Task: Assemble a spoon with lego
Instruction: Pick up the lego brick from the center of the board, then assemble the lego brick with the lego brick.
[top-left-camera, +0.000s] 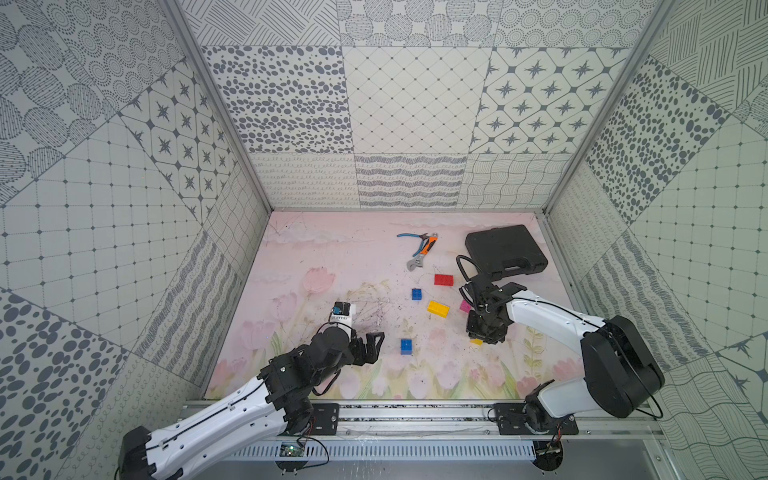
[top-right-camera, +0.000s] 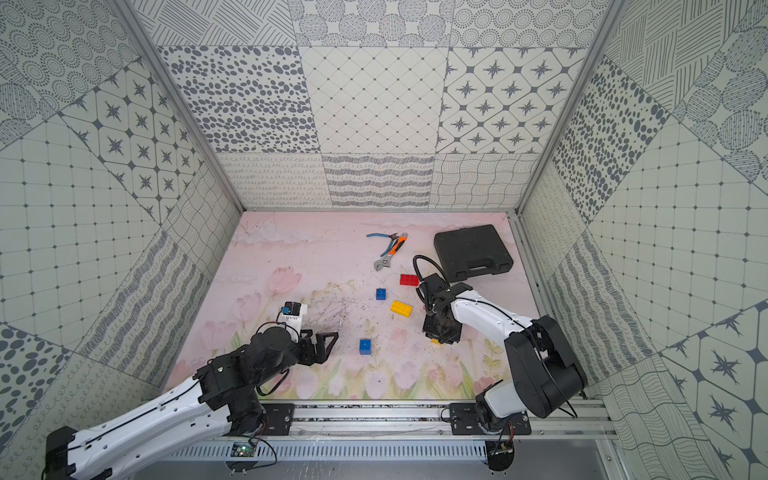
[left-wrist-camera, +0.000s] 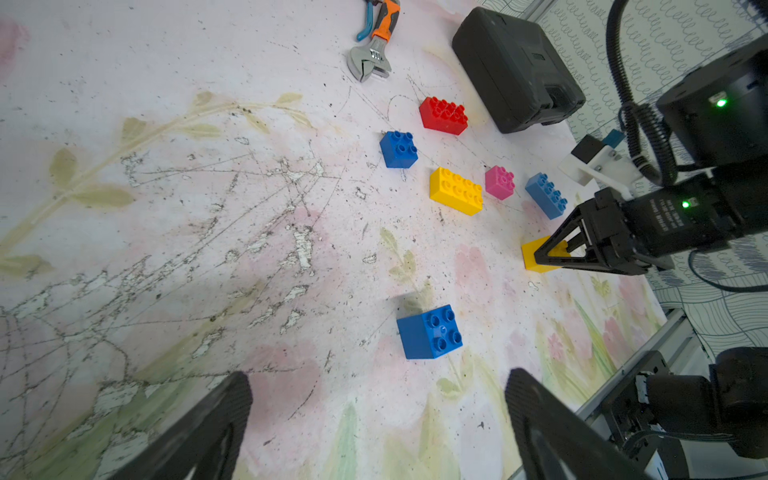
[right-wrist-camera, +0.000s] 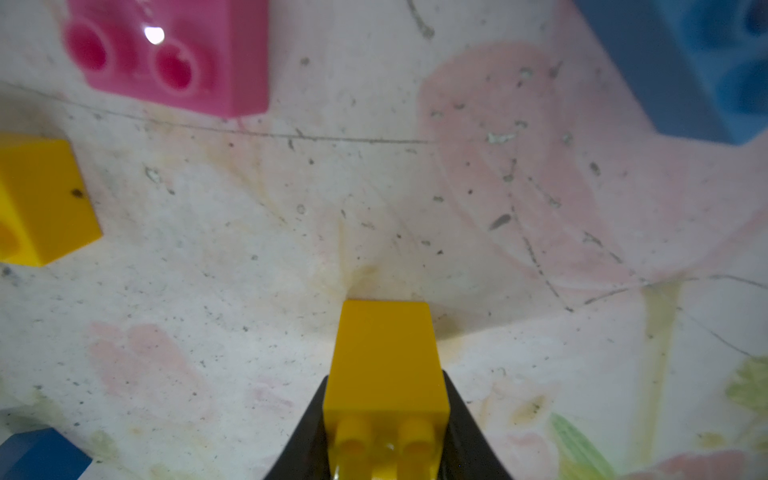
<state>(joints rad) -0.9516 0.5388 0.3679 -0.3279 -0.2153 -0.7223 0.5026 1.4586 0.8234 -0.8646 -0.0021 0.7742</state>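
Note:
No spoon is in view; the lego lies as loose bricks on the pink mat. My right gripper (right-wrist-camera: 386, 419) is shut on a small yellow brick (right-wrist-camera: 386, 357) that rests on the mat, also seen as the small yellow brick (left-wrist-camera: 536, 259). Near it lie a pink brick (left-wrist-camera: 500, 182), a light blue oblong brick (left-wrist-camera: 545, 195), a yellow oblong brick (top-left-camera: 438, 308), a blue square brick (top-left-camera: 417, 294) and a red oblong brick (top-left-camera: 444, 279). My left gripper (left-wrist-camera: 378, 386) is open and empty, a short way from a lone blue brick (left-wrist-camera: 429, 331).
An orange-handled wrench (top-left-camera: 419, 257) and blue-handled pliers (top-left-camera: 409, 237) lie at the back. A black case (top-left-camera: 505, 249) sits at the back right, close behind the right arm. Patterned walls enclose the mat on three sides, and a metal rail (top-left-camera: 415, 415) runs along the front.

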